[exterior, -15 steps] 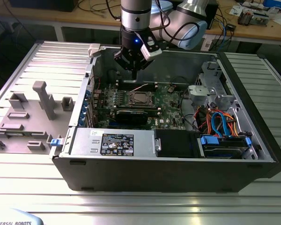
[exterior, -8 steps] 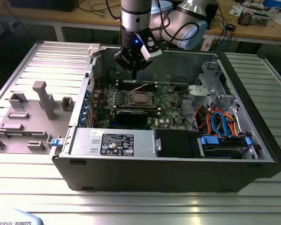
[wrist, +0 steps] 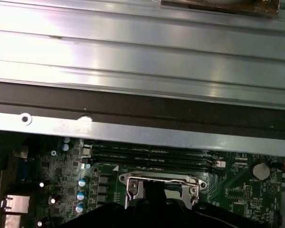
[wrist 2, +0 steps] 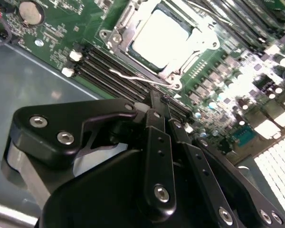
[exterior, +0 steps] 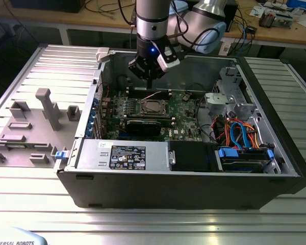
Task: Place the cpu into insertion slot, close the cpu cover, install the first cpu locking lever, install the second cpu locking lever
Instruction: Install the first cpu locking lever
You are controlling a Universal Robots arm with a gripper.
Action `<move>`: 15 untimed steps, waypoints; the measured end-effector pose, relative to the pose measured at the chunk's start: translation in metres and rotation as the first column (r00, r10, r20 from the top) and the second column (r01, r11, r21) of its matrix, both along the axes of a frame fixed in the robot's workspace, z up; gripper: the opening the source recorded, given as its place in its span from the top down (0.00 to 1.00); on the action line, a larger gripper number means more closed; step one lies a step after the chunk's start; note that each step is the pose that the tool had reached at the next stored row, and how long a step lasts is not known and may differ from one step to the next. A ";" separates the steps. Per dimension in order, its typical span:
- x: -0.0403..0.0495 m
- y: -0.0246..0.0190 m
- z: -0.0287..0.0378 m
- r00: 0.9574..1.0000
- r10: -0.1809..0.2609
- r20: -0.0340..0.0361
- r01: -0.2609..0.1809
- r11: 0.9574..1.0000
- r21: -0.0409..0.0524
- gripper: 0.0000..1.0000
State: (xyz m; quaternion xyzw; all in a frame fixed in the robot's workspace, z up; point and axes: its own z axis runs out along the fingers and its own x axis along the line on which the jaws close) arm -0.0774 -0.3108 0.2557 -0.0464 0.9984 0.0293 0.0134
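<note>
Small flat square silvery-grey cpu (wrist 2: 162, 39) seated in the square metal-rimmed insertion slot (exterior: 154, 107) on the green motherboard (exterior: 186, 118), inside the open dark computer case (exterior: 194, 186). Thin silvery metal cpu cover (wrist 2: 133, 33) lying down around the chip, framing its bright top. Thin wire locking lever (wrist 2: 133, 77) sticking up from the socket's corner, slanting out over the long black memory slots (wrist 2: 104, 64); free, not latched. Black gripper (wrist 2: 162, 107) poised above the board, near the socket's edge, apart from the chip. Black fingers (wrist 2: 156, 118) drawn together, nothing between them. Arm (exterior: 153, 20) descending from above the case in the exterior view. Grey fixture blocks (exterior: 46, 109) on the ribbed metal table (exterior: 30, 184) at the exterior view's left.
</note>
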 end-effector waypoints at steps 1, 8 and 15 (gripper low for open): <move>0.0030 0.0000 -0.0022 1.000 -0.005 0.000 0.005 1.000 0.006 0.89; 0.0081 0.0001 -0.0166 0.999 -0.051 0.000 0.051 0.999 0.015 0.89; 0.0124 0.0060 -0.0239 0.999 -0.051 0.000 0.051 0.999 0.016 0.89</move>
